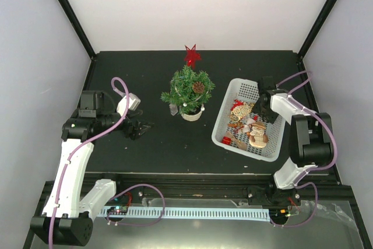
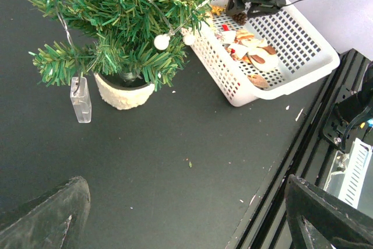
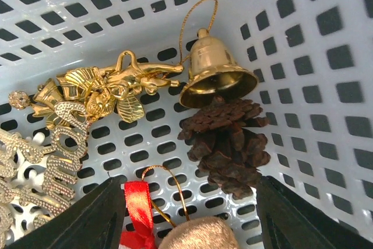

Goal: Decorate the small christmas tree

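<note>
The small christmas tree (image 1: 187, 88) stands mid-table in a cream pot (image 1: 191, 114), with a red star (image 1: 192, 55) on top and a pine cone (image 1: 198, 87) on it. In the left wrist view the tree (image 2: 122, 21) carries white balls (image 2: 161, 41) and a clear tag (image 2: 80, 100). My left gripper (image 1: 143, 127) hovers open and empty over bare table, left of the tree (image 2: 185, 202). My right gripper (image 1: 265, 108) is down inside the white basket (image 1: 221, 122), open (image 3: 189, 196). Between its fingers lie a red ribbon (image 3: 137, 208) and a beige plush ornament (image 3: 198, 234). A pine cone (image 3: 227, 144) and gold bell (image 3: 215, 68) lie just beyond.
Gold lettering and a leaf ornament (image 3: 99, 88) lie left of the bell. More figures (image 1: 256, 135) fill the basket's near end. The basket wall (image 3: 326, 86) rises close on the right. A metal rail (image 1: 192, 189) runs along the table's front edge.
</note>
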Tool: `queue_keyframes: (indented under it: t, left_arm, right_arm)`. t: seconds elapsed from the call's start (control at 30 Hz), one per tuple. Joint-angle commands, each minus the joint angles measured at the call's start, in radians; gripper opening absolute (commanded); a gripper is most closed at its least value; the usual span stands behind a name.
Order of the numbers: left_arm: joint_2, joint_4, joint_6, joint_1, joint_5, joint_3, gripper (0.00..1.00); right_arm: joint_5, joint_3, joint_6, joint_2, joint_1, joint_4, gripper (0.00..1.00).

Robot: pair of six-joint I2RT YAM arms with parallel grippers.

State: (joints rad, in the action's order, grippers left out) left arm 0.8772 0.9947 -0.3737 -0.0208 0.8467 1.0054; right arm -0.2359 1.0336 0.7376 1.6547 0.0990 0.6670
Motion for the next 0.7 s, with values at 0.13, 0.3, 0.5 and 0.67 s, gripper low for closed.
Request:
queue_keyframes:
  t: [0.13, 0.3, 0.5, 0.67]
  left_arm:
    - [0.000, -0.011, -0.008, 0.007, 0.023, 0.009, 0.91]
    - [0.002, -0.013, -0.008, 0.007, 0.025, 0.009, 0.91]
    - [-0.001, -0.014, -0.008, 0.008, 0.026, 0.007, 0.91]
    - [-0.006, -0.014, -0.007, 0.007, 0.025, 0.007, 0.92]
  right_arm:
    - [0.159, -0.064, -0.072, -0.024, -0.004, -0.192, 0.62]
    - [0.306, -0.159, -0.122, -0.175, -0.004, -0.357, 0.62]
    - [0.220, -0.084, -0.146, -0.174, -0.002, -0.206, 0.61]
    - [0.074, -0.014, -0.131, -0.122, -0.003, -0.043, 0.62]
